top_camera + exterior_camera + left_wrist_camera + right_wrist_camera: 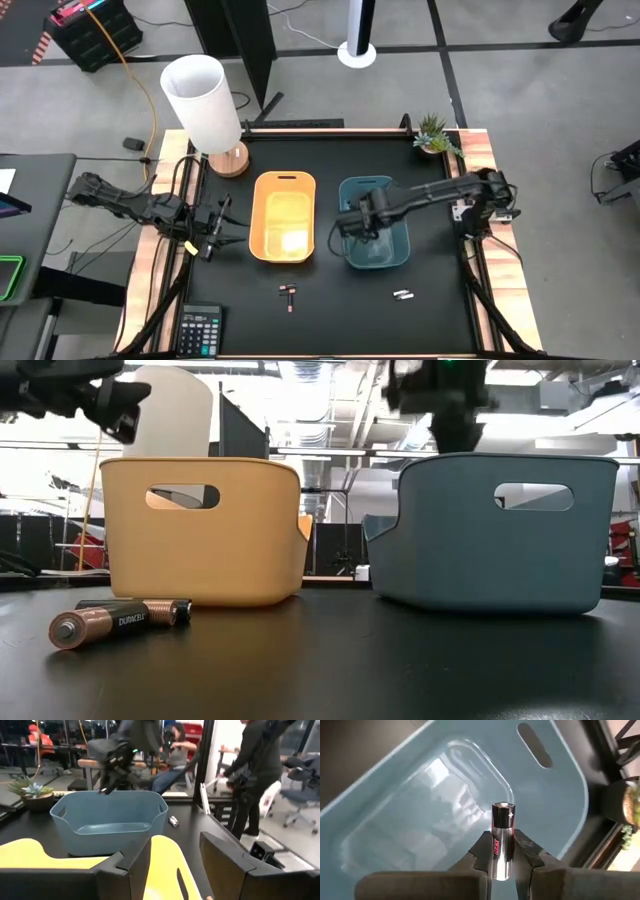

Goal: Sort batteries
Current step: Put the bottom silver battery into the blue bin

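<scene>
Right gripper (pixel 501 851) clamped on a silver battery (pixel 502 840), hanging over the blue bin (pixel 375 238) mid-bench. Left gripper (pixel 222 232) parked with fingers apart, just off the yellow bin (pixel 284 216). Two dark batteries (pixel 289 294) and two white ones (pixel 403 295) lying near the bench's front edge.

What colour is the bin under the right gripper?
Blue-grey; the bin under the right gripper shows best in the right wrist view.
</scene>
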